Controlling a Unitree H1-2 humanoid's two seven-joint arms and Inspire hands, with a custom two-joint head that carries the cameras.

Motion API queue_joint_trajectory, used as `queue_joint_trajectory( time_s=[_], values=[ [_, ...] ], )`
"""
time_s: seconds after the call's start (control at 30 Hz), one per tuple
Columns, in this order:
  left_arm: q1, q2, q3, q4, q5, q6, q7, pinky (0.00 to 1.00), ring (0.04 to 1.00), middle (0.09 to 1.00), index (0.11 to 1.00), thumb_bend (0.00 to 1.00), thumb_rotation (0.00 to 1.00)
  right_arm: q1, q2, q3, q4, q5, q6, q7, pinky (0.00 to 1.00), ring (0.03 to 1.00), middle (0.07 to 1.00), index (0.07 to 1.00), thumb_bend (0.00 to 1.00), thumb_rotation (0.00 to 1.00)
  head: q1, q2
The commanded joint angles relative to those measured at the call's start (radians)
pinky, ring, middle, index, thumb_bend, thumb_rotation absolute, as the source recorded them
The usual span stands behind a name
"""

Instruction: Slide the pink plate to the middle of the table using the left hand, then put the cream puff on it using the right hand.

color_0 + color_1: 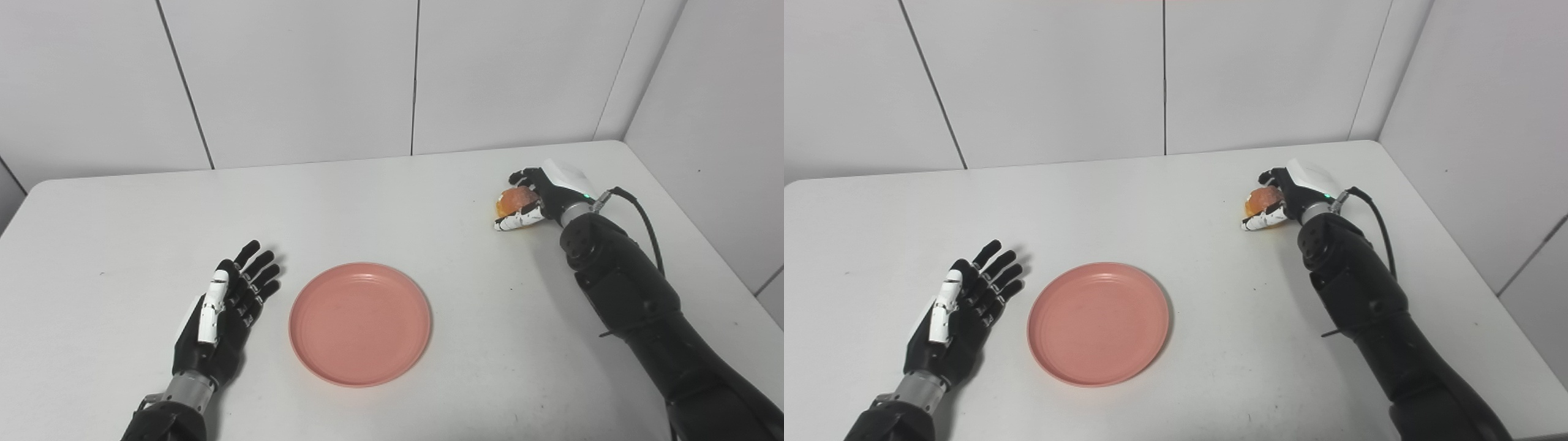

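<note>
We've got the right hand (pixel 531 202) curled around the cream puff (pixel 513 201) far right on the worktop (pixel 392 202), left hand (pixel 228 306) spread beside the pink plate (pixel 360 323), and squeezing too hard could squash it.

A white bench (pixel 392 202) with rounded far corners fills most of the view, its top plain and matte. Behind it stands a back wall (pixel 294 79) of pale grey-white panels, split by thin dark seams, some slanted. A side wall (pixel 716 122) of the same panels meets it in the right corner. The light is soft and even, with faint shadows.
</note>
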Motion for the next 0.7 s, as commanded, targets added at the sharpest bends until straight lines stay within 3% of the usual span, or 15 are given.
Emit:
queue_joint_trajectory(
  time_s=[0.0,0.13,0.17,0.23,0.67],
  values=[
    [-0.003,0.004,-0.001,-0.007,0.003,0.014,0.006,0.93,0.907,0.91,0.898,0.46,1.0,-0.038,-0.024,0.003,0.005,0.002,-0.023,-0.007,0.37,0.444,0.511,0.506,0.54,0.14,0.0,-0.001],
    [-0.004,0.006,-0.002,-0.008,0.006,0.013,0.006,0.92,0.903,0.906,0.894,0.46,1.0,-0.033,-0.024,0.002,0.009,0.007,-0.028,-0.021,0.34,0.411,0.473,0.487,0.51,0.12,0.0,0.004],
    [-0.003,0.006,-0.002,-0.012,0.006,0.016,0.007,0.92,0.899,0.903,0.891,0.46,1.0,-0.033,-0.025,0.002,0.01,0.008,-0.028,-0.021,0.34,0.413,0.462,0.511,0.52,0.05,0.0,0.004],
    [-0.003,0.005,-0.001,-0.014,0.004,0.018,0.007,0.93,0.908,0.91,0.899,0.45,1.0,-0.032,-0.027,0.003,0.007,0.011,-0.026,-0.019,0.34,0.41,0.45,0.529,0.52,0.01,0.001,0.004],
    [-0.005,0.002,-0.005,-0.026,0.009,0.027,0.015,0.93,0.909,0.909,0.897,0.45,1.0,-0.023,-0.047,0.0,-0.039,0.027,-0.022,-0.005,0.35,0.419,0.457,0.534,0.52,0.0,0.007,0.004]
  ],
)
